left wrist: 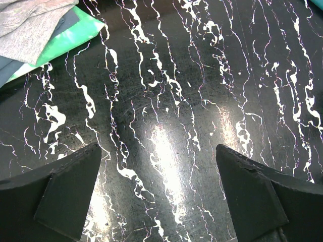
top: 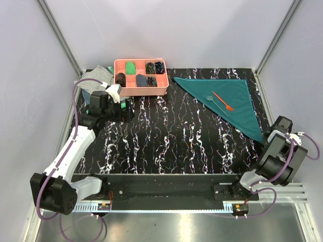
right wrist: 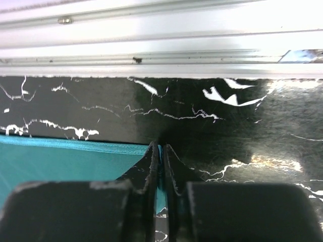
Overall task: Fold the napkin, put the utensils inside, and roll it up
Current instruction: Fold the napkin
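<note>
Right claw [right wrist: 161,166] pinched shut on the near corner of the napkin [top: 239,108], a triangle at the counter's [top: 166,136] far right. Fork [top: 222,101] and spoon [top: 213,102] lay on it. Left claw [left wrist: 157,156] was wide open and empty.

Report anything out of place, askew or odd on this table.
Nothing spilled or broken. Only the grey cloth stands out: it lies rumpled in a heap beside the pink tray at the far left corner. The napkin lies folded in a triangle, fork and spoon on it.

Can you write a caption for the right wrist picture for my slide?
The right hand pinches a corner of the teal napkin on the black marble table.
</note>
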Controlling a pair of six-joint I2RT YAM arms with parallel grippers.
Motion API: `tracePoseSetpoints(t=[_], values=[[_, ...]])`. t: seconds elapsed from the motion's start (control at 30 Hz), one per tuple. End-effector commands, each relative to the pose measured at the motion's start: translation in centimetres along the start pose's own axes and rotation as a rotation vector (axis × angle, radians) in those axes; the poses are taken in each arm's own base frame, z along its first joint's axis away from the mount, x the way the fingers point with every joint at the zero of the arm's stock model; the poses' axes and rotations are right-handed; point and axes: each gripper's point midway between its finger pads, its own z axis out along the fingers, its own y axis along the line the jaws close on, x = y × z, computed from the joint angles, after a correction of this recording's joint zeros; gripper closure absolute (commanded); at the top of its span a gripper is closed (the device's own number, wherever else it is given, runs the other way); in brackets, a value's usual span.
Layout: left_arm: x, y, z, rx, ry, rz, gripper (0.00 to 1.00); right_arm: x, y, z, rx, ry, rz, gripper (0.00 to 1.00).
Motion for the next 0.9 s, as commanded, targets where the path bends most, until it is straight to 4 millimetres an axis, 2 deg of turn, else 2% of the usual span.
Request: tracePoseSetpoints(t=[0.0, 0.3, 0.47, 0.57, 0.7, 0.73, 0.8, 0.83, 0.87], values=[[-1.5, -0.7, -0.3, 0.023, -0.062, 0.013, 0.01, 0.4, -0.1, -0.4, -0.003, 0.032, -0.027, 0.94], [-1.5, -1.1, -0.4, 0.043, -0.063, 0.015, 0.01, -1.1, 1.2, -2.7, -0.086, -0.015, -0.036, 1.0], [-1.7, -1.4, -0.6, 0.049, -0.069, 0.017, 0.01, -0.2, 2.0, -2.6, -0.119, 0.036, -0.063, 1.0], [-1.6, -1.5, -0.6, 0.057, -0.067, 0.02, 0.01, 0.4, 3.3, -2.7, -0.161, 0.053, -0.085, 1.0], [-1.6, -1.5, -0.6, 0.056, -0.067, 0.02, 0.01, 1.4, 6.1, -3.4, -0.201, 0.032, -0.151, 1.0], [-1.6, -1.5, -0.6, 0.053, -0.066, 0.02, 0.01, 2.2, 7.6, -3.9, -0.225, 0.037, -0.175, 1.0], [-1.6, -1.4, -0.5, 0.05, -0.065, 0.023, 0.01, 2.9, 9.0, -4.2, -0.233, 0.028, -0.2, 1.0], [-1.6, -1.4, -0.5, 0.048, -0.066, 0.023, 0.01, 4.0, 10.7, -4.6, -0.261, 0.033, -0.229, 1.0], [-1.6, -1.3, -0.5, 0.047, -0.067, 0.023, 0.01, 4.5, 11.4, -4.8, -0.267, 0.031, -0.246, 1.0]])
